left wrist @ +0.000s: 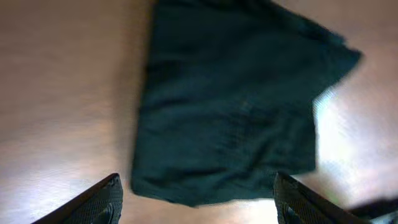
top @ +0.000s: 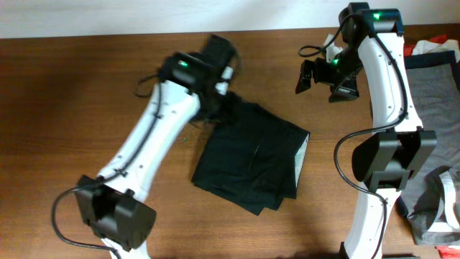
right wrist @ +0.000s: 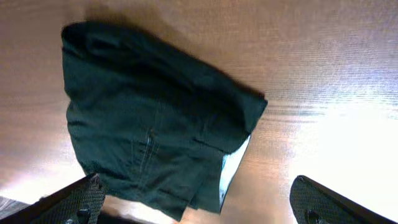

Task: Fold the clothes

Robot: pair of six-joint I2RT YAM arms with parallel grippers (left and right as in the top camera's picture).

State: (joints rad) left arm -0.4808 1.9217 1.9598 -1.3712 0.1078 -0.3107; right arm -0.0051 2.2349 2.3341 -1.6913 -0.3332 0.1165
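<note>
We see the black shorts lying folded near the middle of the wooden table, a pale lining showing at their right edge. Our left gripper hangs over the shorts' far left corner, fingers spread wide and holding nothing. Our right gripper hovers beside the shorts' far right, likewise released and empty. Other clothes lie heaped at the table's right edge.

We record plain black shorts with a pale lining strip at one edge, a brown wood-grained table, a left arm and right arm in white with black joints and green lights, and a grey, red and white pile.
</note>
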